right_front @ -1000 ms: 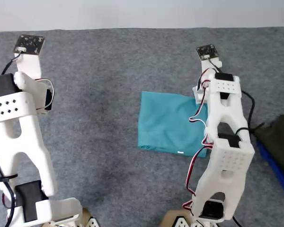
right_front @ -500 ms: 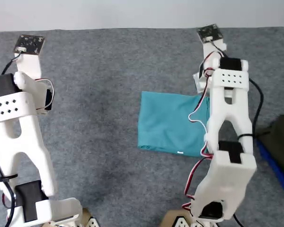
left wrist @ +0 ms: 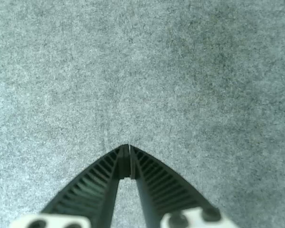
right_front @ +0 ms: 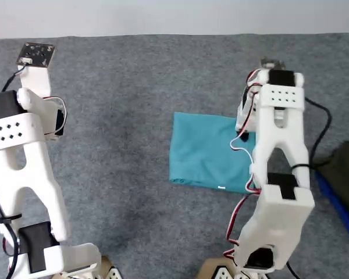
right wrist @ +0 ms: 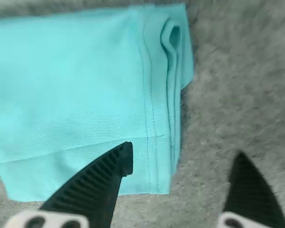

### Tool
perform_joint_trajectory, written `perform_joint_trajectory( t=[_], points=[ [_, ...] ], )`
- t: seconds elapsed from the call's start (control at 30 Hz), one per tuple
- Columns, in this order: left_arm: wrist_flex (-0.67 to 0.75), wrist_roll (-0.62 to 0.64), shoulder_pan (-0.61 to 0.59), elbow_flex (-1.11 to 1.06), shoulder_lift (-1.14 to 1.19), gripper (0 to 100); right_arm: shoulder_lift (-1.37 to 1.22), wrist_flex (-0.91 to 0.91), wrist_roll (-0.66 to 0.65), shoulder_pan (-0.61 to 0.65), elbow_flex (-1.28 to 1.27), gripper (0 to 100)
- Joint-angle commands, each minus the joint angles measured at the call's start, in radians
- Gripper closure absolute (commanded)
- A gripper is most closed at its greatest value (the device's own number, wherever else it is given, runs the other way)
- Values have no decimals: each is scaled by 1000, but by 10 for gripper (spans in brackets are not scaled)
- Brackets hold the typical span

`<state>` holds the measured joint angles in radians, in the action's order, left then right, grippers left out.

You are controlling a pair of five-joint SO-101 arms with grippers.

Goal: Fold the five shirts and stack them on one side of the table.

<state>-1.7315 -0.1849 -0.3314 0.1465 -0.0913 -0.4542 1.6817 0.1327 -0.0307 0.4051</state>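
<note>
A folded teal shirt lies flat on the grey carpeted table, right of centre. The right arm stands over the shirt's right edge. In the right wrist view my right gripper is open and holds nothing. One fingertip hangs above the teal shirt near its stitched, layered edge, the other over bare carpet beside it. The left arm stands at the far left. My left gripper is shut and empty over bare carpet.
A dark heap of cloth lies at the table's right edge, with a blue strip in front of it. Open carpet stretches between the two arms and along the far side.
The right arm's wrist has swung up and toward the far side over the shirt's right edge. The teal shirt and the left arm have stayed put.
</note>
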Motion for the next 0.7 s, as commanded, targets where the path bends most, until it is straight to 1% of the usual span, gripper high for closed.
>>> perform_joint_trajectory(
  t=[0.0,0.13,0.4,0.5,0.57,0.67],
  points=[
    [-23,-6,-2,2,-46,994,-50,1,20,28,49,641],
    [-23,-6,-2,2,-46,994,-131,-8,21,42,49,641],
    [-23,-6,-2,2,-44,994,-262,-88,21,58,49,641],
    [-23,-6,-2,2,-43,994,-312,-87,21,61,49,648],
    [-23,-6,-2,2,-41,994,-335,-79,20,73,49,691],
    [-23,-6,-2,2,-40,994,-355,-77,12,87,49,822]
  ],
)
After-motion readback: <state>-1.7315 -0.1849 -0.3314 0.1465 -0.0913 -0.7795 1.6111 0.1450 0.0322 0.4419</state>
